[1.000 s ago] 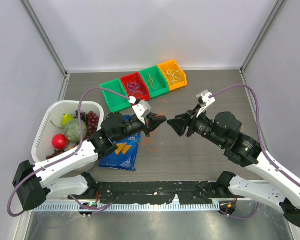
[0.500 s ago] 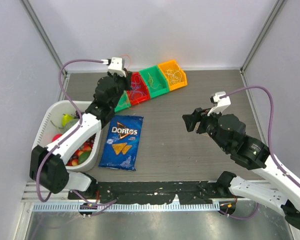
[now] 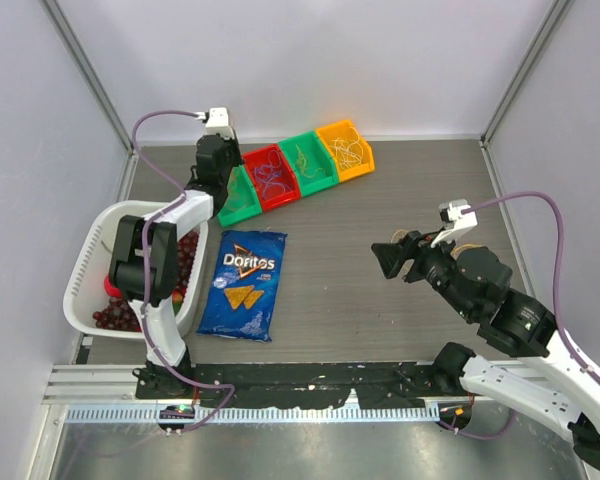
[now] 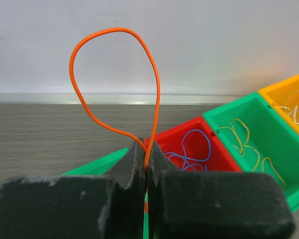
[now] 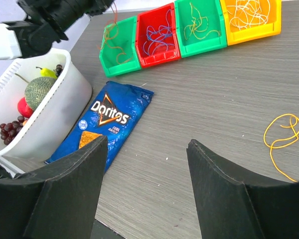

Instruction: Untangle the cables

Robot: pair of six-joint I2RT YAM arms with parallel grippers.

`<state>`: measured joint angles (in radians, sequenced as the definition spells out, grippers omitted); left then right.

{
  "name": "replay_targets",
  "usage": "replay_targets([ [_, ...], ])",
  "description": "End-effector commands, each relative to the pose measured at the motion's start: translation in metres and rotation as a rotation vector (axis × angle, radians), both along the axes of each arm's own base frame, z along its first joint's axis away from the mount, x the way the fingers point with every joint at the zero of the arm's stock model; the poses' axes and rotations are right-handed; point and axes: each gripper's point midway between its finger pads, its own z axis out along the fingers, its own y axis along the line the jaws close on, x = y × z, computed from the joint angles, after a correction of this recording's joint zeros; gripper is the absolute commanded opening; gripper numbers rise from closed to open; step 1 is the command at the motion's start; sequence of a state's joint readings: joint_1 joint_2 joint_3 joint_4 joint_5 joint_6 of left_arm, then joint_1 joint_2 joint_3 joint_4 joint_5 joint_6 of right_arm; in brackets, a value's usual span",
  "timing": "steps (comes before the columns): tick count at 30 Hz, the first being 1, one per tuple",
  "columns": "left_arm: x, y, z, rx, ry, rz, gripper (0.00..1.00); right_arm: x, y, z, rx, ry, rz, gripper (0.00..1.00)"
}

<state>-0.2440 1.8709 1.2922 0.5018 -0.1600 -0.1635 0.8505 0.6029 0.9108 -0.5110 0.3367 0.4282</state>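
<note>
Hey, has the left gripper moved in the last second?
Yes. The left gripper swung from beside the Doritos bag to the far left, over the leftmost green bin, shut on an orange cable.

Overhead from behind, left wrist close, right wrist farther — all share bins (image 3: 322,172)

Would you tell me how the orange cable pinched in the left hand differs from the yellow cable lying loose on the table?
The thin orange cable is pinched in the shut left hand and stands up in the air; the thin yellow cable lies flat on the grey table, held by nothing. The orange one forms a single tall teardrop loop; the yellow one curls into small loops with a trailing tail. Both are thin flexible strands.
</note>
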Motion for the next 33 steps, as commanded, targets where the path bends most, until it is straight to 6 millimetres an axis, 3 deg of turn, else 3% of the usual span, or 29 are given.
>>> replay_targets([
  [1,0.024,0.003,0.037,-0.066,-0.129,-0.006,0.00,-0.004,-0.013,0.017,0.052,-0.026,-0.040,0.70],
  [7,0.024,0.020,0.000,-0.159,0.030,0.131,0.00,-0.001,-0.019,0.013,0.029,-0.031,-0.071,0.70],
  [13,0.001,0.041,-0.054,-0.312,0.240,0.339,0.00,0.004,0.002,0.010,0.032,-0.023,-0.013,0.70],
  [16,-0.002,0.040,-0.072,-0.357,0.334,0.383,0.00,0.004,0.014,0.004,0.036,0.002,0.026,0.70],
  [26,0.001,0.041,-0.096,-0.411,0.507,0.472,0.00,0.000,0.017,0.001,0.083,0.020,0.040,0.70],
  [33,0.008,0.045,-0.132,-0.430,0.608,0.475,0.00,-0.002,0.012,0.004,0.080,0.017,0.031,0.70],
])
